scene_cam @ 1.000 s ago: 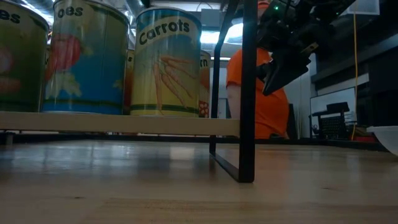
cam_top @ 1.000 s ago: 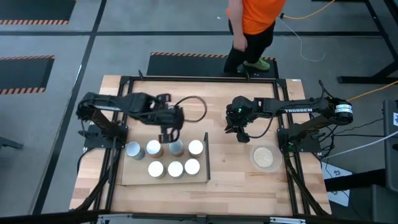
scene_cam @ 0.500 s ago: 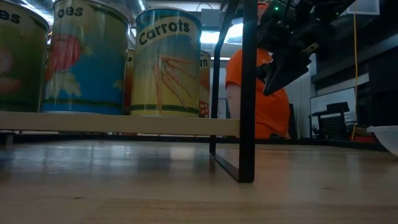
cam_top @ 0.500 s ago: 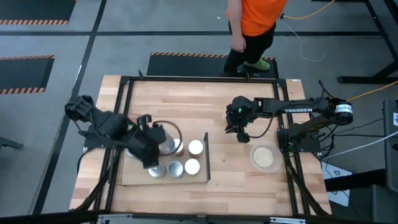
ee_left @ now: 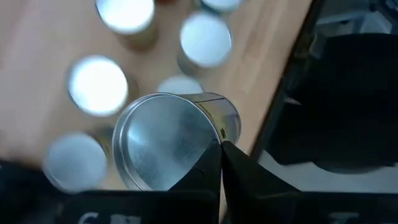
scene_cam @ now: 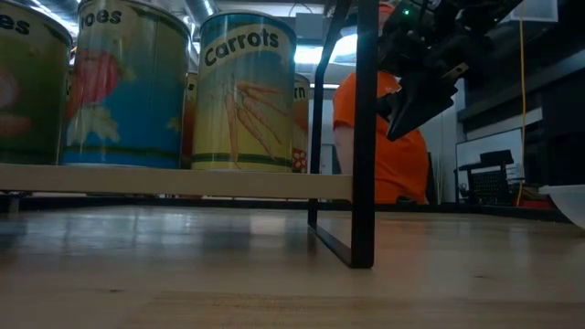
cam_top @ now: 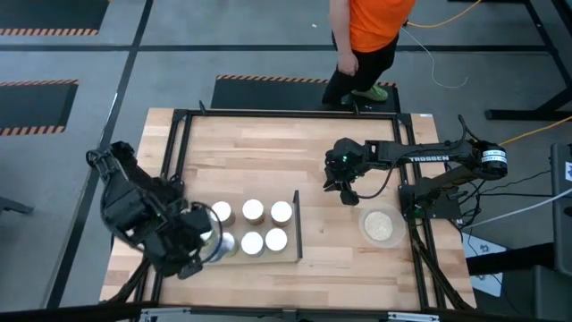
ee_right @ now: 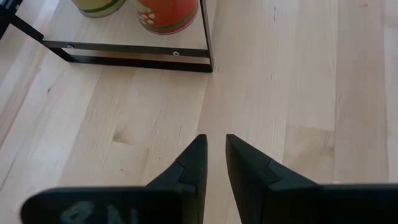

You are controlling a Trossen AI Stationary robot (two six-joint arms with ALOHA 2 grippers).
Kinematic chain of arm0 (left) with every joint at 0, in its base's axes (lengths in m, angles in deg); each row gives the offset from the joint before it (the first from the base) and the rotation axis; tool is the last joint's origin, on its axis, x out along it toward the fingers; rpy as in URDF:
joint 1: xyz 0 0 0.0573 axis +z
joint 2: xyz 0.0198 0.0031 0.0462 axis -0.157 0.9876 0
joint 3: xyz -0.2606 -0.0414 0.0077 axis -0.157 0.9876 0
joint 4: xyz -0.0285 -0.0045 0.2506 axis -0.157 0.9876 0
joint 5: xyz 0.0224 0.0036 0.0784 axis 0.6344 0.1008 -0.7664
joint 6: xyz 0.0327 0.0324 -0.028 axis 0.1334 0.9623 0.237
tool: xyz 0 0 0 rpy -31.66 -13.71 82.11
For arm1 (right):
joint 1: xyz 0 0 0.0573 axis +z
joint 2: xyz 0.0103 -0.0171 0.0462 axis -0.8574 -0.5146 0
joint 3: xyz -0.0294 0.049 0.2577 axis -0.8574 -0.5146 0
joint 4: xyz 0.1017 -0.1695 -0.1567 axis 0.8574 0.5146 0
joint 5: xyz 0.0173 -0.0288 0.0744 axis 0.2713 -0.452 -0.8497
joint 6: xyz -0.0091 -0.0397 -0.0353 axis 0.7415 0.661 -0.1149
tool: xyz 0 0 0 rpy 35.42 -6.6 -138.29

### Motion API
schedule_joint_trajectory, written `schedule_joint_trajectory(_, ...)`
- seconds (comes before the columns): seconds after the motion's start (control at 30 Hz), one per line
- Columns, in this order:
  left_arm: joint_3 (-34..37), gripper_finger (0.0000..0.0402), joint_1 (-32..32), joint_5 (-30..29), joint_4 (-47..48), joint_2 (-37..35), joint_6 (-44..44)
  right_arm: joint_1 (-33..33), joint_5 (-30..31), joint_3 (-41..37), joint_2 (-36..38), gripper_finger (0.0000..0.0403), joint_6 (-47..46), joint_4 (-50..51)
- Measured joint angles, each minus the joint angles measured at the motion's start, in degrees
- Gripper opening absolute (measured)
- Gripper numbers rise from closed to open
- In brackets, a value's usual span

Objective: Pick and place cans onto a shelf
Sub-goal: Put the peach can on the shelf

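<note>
Cans (cam_top: pixel 253 211) sit in two rows on the shelf (cam_top: pixel 286 255), and one can (ee_left: pixel 168 149) hangs right at the left hand (ee_left: pixel 219 163), tipped so its shiny round end faces the wrist camera, over the near-left corner of the shelf. That hand's fingers (ee_left: pixel 205 174) are pressed together, pinching the can by its rim. Over on the other side the right hand (cam_top: pixel 347 195) hovers above bare desk (cam_top: pixel 331 241), well apart from the cans, with its fingers (ee_right: pixel 252 168) only slightly parted and nothing between them. Near it sits a round beige dish (cam_top: pixel 380 225). Planked wood desk, black frame around it, and beyond the far edge a person in an orange top (cam_top: pixel 371 27) standing on the grey floor.
</note>
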Motion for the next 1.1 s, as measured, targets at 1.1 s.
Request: schedule_joint_trajectory(1.1,19.9,0.0000,-9.9,4.4,-1.5,7.3,-15.0,0.0,0.0,0.0,0.0,0.0063,0.0,0.0)
